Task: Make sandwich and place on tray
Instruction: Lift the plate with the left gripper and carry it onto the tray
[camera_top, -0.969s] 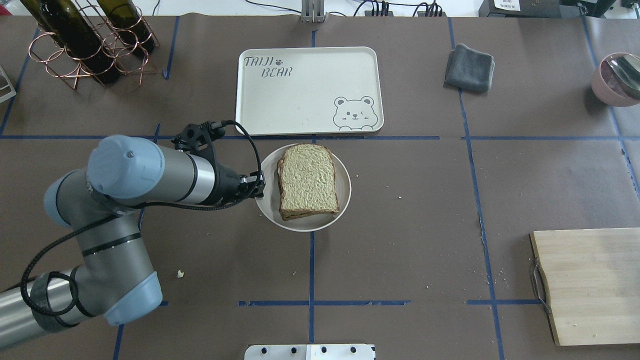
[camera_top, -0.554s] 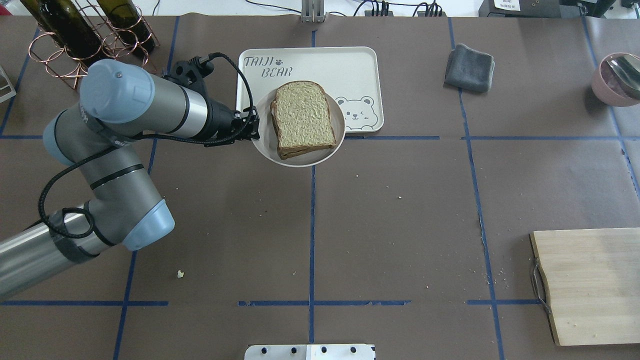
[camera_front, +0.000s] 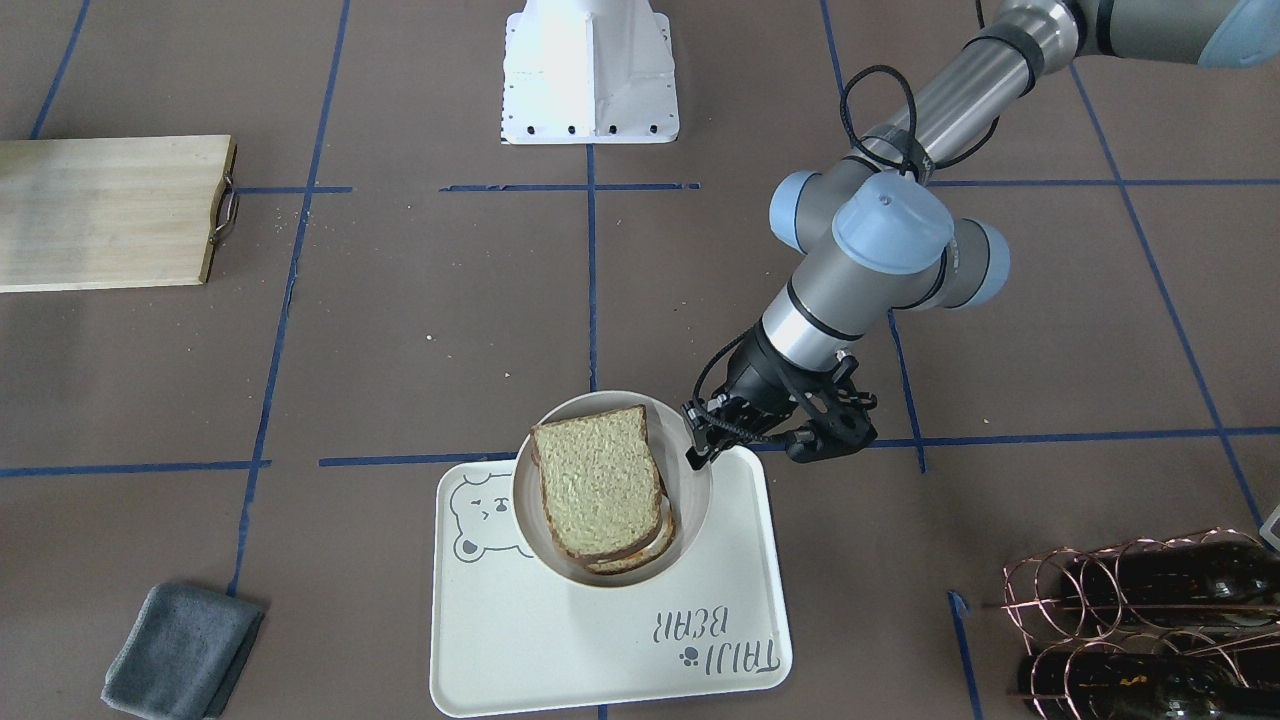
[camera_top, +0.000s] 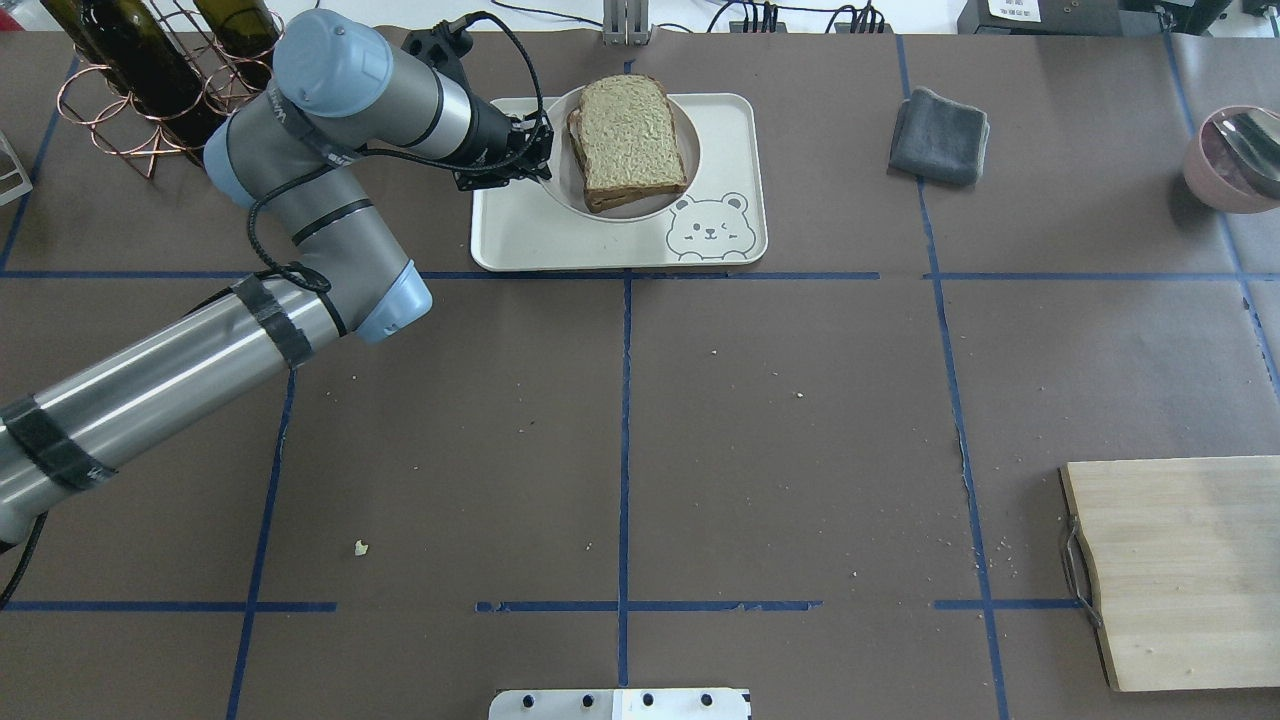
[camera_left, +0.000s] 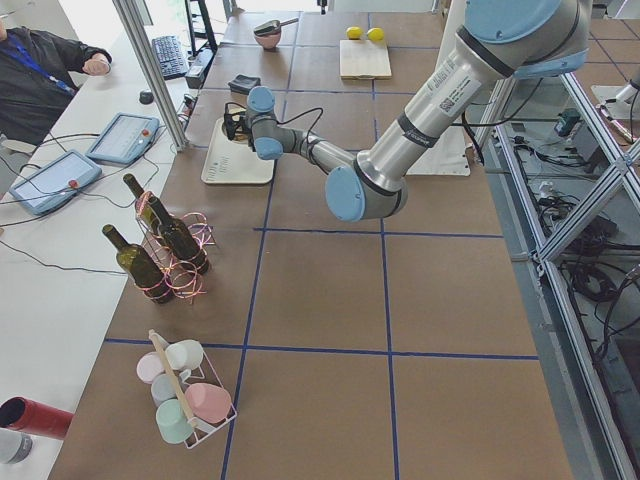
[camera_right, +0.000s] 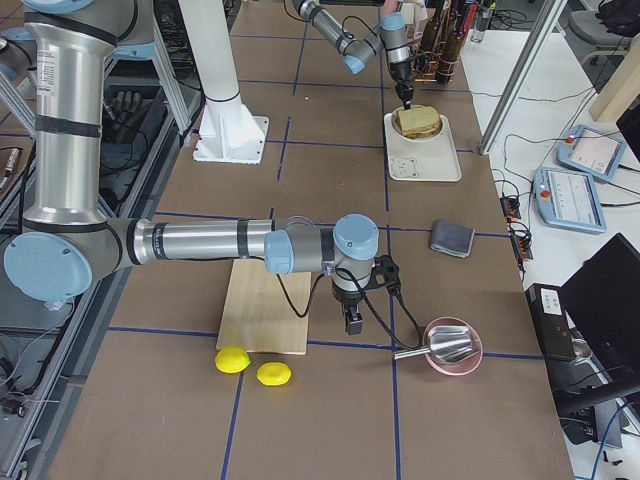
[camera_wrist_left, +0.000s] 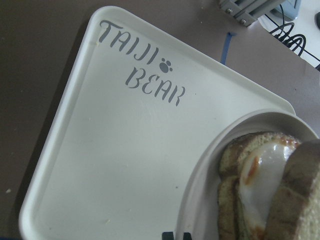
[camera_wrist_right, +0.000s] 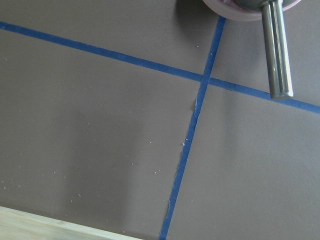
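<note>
Sandwich (camera_top: 630, 135) just beside left hand (camera_top: 543, 165) — on plate (camera_top: 573, 196)

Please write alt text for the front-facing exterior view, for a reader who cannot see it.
The left gripper grips the rim of a round white plate carrying the sandwich, over the white tray. A wooden cutting board lies at upper left, a grey cloth at lower left, bottles at lower right.

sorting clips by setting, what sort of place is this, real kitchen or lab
Probably a robotics lab workcell, not a real kitchen: a blue tape grid marks the brown table, and teach pendants lie on the side bench beside an operator.
</note>
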